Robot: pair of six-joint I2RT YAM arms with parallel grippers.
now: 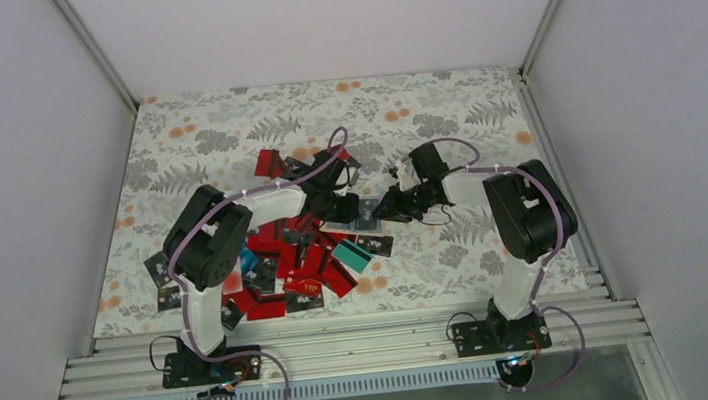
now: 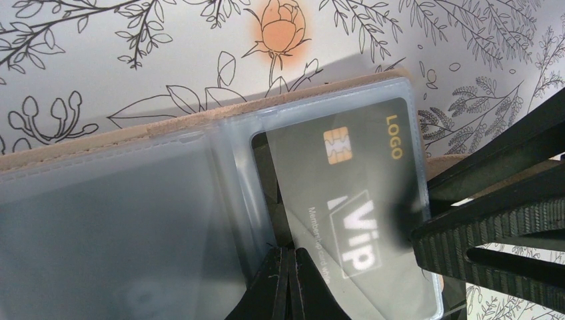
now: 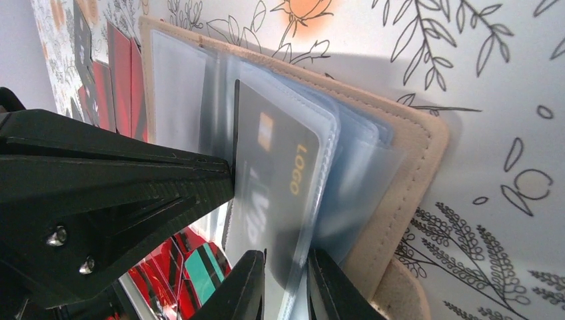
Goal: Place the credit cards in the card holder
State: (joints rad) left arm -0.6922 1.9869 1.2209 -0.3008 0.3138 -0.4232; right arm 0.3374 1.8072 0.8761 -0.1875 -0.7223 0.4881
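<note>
The tan card holder (image 2: pixel 200 119) lies open on the floral table, its clear sleeves (image 3: pixel 360 160) fanned up; in the top view it (image 1: pixel 366 216) sits between both grippers. A black VIP card (image 2: pixel 346 193) sits most of the way inside one sleeve, also visible in the right wrist view (image 3: pixel 273 160). My left gripper (image 2: pixel 291 252) is shut, pinching the card's near edge; in the top view it (image 1: pixel 338 205) is just left of the holder. My right gripper (image 3: pixel 286 267) is part open around that sleeve's edge, and it (image 1: pixel 391 207) reaches in from the right. The other credit cards (image 1: pixel 287 263) lie piled to the left.
The pile is mostly red cards, with a teal one (image 1: pixel 353 253) at its right edge, also seen in the right wrist view (image 3: pixel 200 273). A few black cards (image 1: pixel 159 270) lie at the table's left side. White walls enclose the table, and a metal rail (image 1: pixel 345 337) runs along the front.
</note>
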